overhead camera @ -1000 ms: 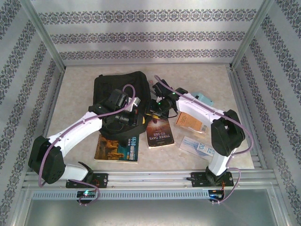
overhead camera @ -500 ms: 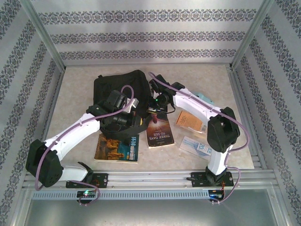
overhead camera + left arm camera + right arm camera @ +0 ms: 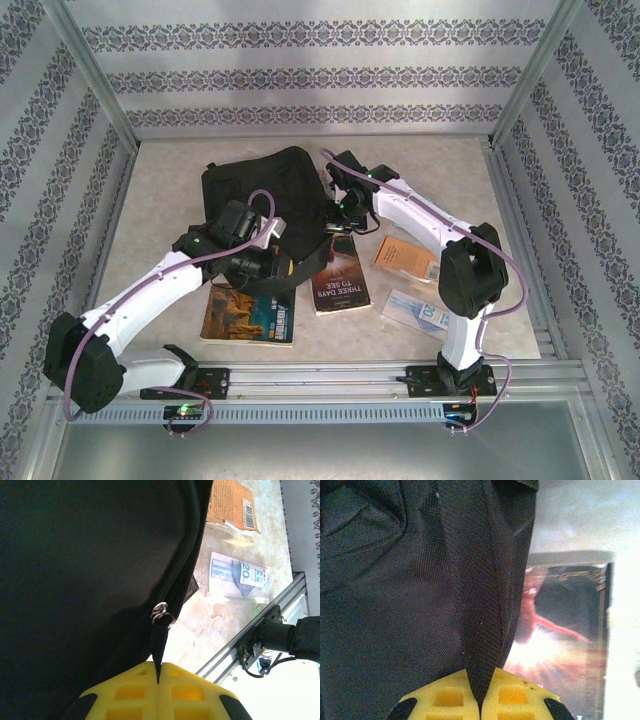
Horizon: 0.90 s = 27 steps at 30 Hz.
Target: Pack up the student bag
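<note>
Books lie unpacked across the lower middle of the top view. A picture-cover book (image 3: 250, 312) is at lower left and a clear packet (image 3: 420, 310) at lower right. Just above them are a dark book (image 3: 340, 280) at centre and an orange book (image 3: 404, 257) to its right, all flat on the surface (image 3: 160, 200). None of them is in the bag (image 3: 260, 185), so I judge that loading has not begun. The step in hand looks like getting the bag open, and every item is left to pack.

Just above the picture-cover book, the left tool (image 3: 158, 680) is clamped on the zip pull (image 3: 160, 635), a black tab hanging from a small metal ring on the zip line. Its yellow fingers (image 3: 125, 696) meet with only the tab between them. Up and to the right, the right tool (image 3: 481, 695) is pinched on a fold or strap of the bag's black cloth at its right-hand edge, jaws together around the fabric. I cannot tell whether the zip is open at all.

The bag sits in the upper centre of the top view, slumped on the surface and held between the two tools.
</note>
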Each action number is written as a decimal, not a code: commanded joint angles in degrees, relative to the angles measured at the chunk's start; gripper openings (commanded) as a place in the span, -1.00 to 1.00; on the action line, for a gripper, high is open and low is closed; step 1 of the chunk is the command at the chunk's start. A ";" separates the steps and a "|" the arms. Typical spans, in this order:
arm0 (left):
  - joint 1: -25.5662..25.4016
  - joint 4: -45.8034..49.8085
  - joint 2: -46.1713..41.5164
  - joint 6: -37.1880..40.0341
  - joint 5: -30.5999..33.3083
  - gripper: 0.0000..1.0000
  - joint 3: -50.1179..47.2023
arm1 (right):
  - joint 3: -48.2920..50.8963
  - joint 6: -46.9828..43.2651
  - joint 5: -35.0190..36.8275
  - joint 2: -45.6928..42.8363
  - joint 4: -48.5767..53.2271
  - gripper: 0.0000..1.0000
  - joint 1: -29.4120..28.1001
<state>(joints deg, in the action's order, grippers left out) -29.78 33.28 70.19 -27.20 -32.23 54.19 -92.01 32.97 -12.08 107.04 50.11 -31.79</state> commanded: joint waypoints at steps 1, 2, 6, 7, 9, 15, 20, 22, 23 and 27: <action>1.29 4.39 -2.40 0.35 -1.70 -1.00 -1.02 | -2.12 -2.25 9.76 0.45 2.23 -1.00 2.57; 1.31 4.66 -2.69 0.39 -1.75 -1.00 -1.08 | -1.99 -2.29 10.35 0.36 2.04 -1.00 3.06; 1.48 5.22 -4.09 0.15 -1.27 -1.00 -1.96 | -2.75 -2.03 12.63 0.85 1.93 -1.00 4.82; 1.50 5.22 -4.44 0.07 -1.19 -1.00 -2.30 | -3.40 -2.01 13.04 1.25 2.24 -1.00 5.16; 1.82 5.39 -5.02 -0.11 -0.56 -1.00 -2.90 | -4.88 -1.92 13.68 2.28 2.77 -1.00 5.90; 2.23 4.21 -5.33 -0.38 -0.25 -1.00 -3.31 | -6.46 -1.55 11.97 3.37 2.14 -0.77 6.59; 2.18 -0.85 -1.29 -2.60 -2.71 -1.00 -0.58 | -3.95 2.73 7.45 -0.88 0.61 -0.15 5.58; 1.99 -2.38 0.65 -3.50 -4.39 -1.00 1.34 | -2.36 6.39 6.62 -3.48 1.08 -0.08 5.69; 1.79 -3.05 1.49 -3.69 -5.04 -1.00 2.25 | -1.10 8.62 6.14 -5.09 1.12 -0.07 5.77; 0.87 -3.43 4.29 -3.23 -5.02 -1.00 6.09 | 5.80 18.62 7.03 -12.03 2.34 -0.17 5.70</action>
<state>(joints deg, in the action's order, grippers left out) -28.18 33.34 73.56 -29.80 -35.55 56.64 -89.60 42.46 -5.39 100.53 50.81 -26.35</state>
